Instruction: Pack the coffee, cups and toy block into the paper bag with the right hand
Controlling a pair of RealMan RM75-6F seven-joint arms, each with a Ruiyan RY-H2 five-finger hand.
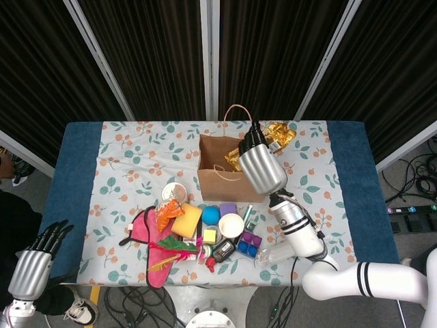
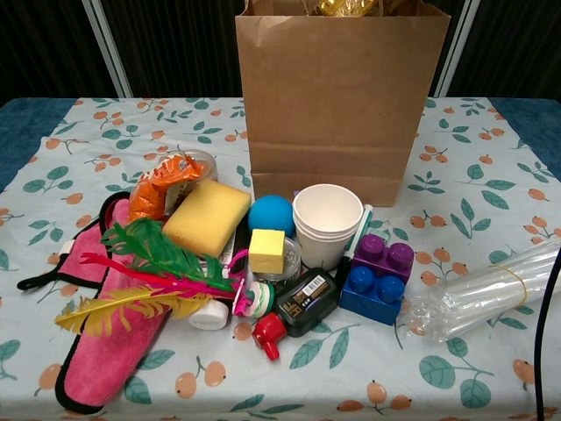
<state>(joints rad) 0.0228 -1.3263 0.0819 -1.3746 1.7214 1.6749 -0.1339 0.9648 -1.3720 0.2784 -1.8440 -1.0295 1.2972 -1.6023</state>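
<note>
While over paper bag (image 1: 229, 179), right hand (image 1: 258, 161) grips coffee (image 1: 272, 136).

Paper bag (image 2: 340, 96) top and handles cut by chest view's upper edge; only a sliver of gold coffee packet (image 2: 344, 7) shows there. Right hand (image 1: 259, 160) covers its own fingers, grip unclear overhead
</note>
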